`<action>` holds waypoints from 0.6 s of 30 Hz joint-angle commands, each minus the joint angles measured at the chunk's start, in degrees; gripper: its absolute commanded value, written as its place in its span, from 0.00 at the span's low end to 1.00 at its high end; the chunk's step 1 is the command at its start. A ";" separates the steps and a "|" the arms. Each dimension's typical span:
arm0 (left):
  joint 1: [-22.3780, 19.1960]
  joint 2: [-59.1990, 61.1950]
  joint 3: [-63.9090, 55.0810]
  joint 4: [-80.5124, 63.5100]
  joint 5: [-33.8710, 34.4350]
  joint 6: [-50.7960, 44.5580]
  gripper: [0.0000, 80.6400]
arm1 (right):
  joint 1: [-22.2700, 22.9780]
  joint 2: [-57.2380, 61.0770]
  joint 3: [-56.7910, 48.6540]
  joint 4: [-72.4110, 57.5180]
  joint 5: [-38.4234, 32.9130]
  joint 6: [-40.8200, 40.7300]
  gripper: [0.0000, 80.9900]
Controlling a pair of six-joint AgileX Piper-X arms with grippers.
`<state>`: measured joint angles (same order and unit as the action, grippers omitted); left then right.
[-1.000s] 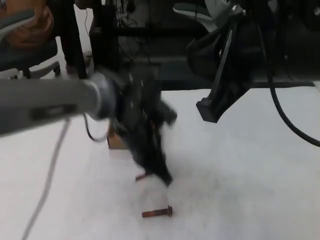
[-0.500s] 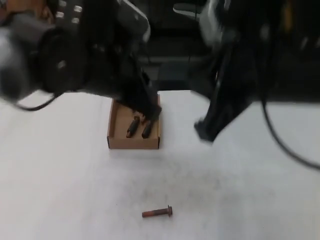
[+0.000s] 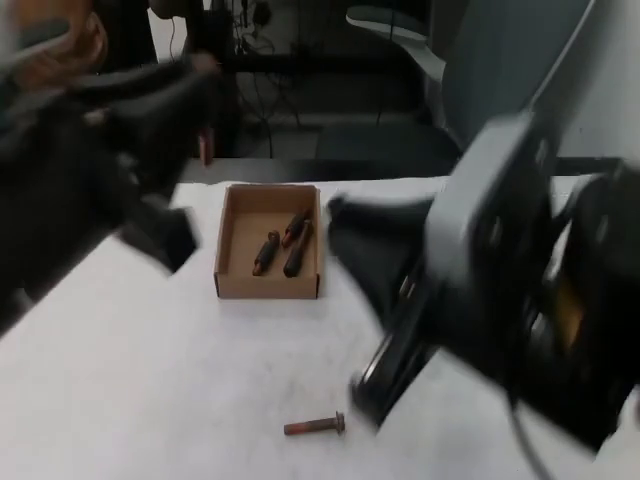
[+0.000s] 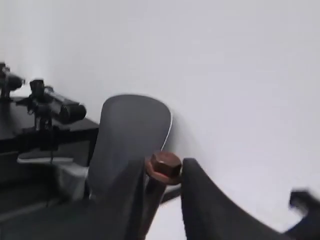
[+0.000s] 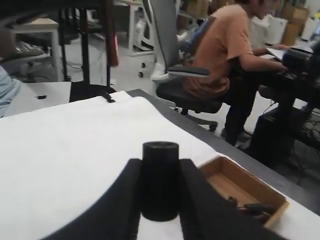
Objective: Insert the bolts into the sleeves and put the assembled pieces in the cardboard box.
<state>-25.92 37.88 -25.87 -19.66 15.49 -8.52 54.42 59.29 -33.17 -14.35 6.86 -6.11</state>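
High view: cardboard box (image 3: 267, 287) is seen on the bench (image 3: 150, 380), three assembled pieces (image 3: 284, 246) laid inside; a loose bolt (image 3: 315, 426) is left nearer the camera | Left wrist view: a second bolt (image 4: 155, 192) is clamped by the left gripper (image 4: 161, 170), head past the fingertips | Right wrist view: a black sleeve (image 5: 160, 180) is clasped by the right gripper (image 5: 160, 167).

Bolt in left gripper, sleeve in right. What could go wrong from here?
The left gripper holds the bolt near its head with the shank clear, but mating with the sleeve in the right gripper may jam. An arm lowered beside the loose bolt on the bench could knock it.
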 commanded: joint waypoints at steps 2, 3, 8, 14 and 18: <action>-0.28 -3.96 6.99 -14.73 0.50 -9.55 0.02 | 2.87 4.47 2.56 -11.69 1.66 2.30 0.01; -0.28 -3.93 8.15 -15.91 0.65 -10.62 0.02 | 3.27 6.02 2.65 -13.32 1.72 2.51 0.01; -0.28 -2.00 10.17 -16.22 2.16 -15.59 0.02 | 5.07 13.29 2.63 -23.46 2.58 3.19 0.01; -0.28 0.23 10.16 -16.18 3.76 -17.74 0.02 | 6.08 16.86 2.22 -31.86 2.29 3.92 0.01; -0.62 0.29 10.16 -17.38 4.02 -17.74 0.02 | 6.08 16.85 2.22 -31.84 0.33 6.48 0.01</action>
<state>-26.15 38.32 -15.56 -34.83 19.09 -25.73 60.41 76.23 -30.46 -44.46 9.04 -1.21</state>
